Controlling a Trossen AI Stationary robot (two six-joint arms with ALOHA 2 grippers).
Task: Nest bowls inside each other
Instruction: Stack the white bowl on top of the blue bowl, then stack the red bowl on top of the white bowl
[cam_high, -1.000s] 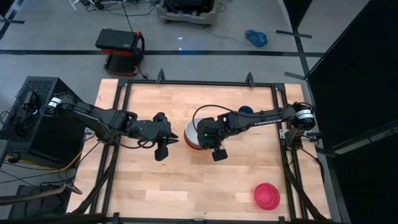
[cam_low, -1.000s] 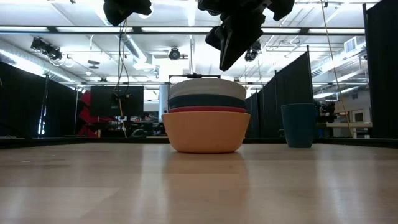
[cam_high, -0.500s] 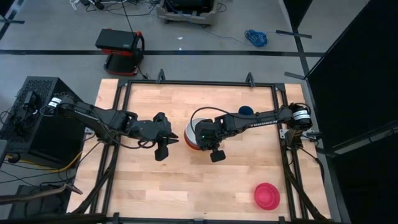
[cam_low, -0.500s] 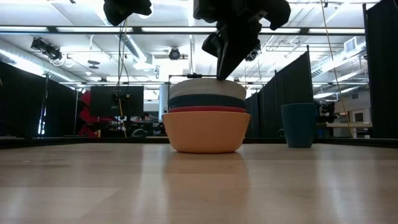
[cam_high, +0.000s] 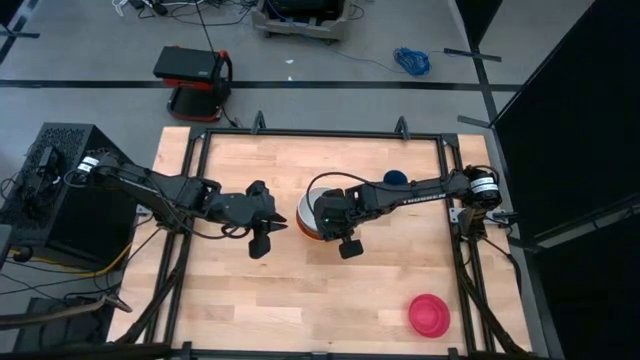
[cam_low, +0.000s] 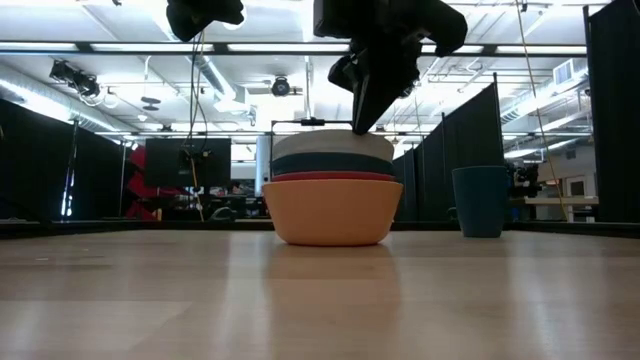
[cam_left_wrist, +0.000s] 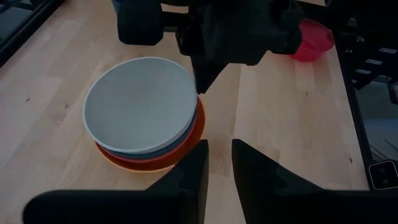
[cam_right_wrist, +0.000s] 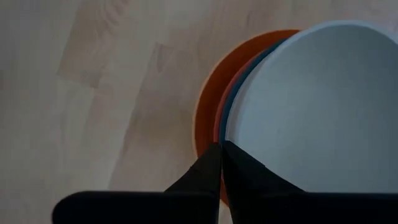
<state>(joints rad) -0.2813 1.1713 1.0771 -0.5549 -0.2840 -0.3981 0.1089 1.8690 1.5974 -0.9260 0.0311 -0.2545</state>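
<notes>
Orange at the bottom, then red-orange, teal and white, four round plastic bowls sit nested as a stack (cam_high: 310, 216) mid-desk in the high view, the closed right gripper (cam_high: 348, 246) over its edge, the left gripper (cam_high: 262, 240) just beside it, and a magenta-pink bowl (cam_high: 430, 315) well apart. In the low view, the small dark blue cup-like bowl (cam_low: 480, 201) stands near the stack. The left wrist view shows the left gripper's fingers (cam_left_wrist: 186, 177) slightly parted, holding nothing; the right wrist view shows the right gripper's shut tips at the white bowl (cam_right_wrist: 317, 106)'s rim.
</notes>
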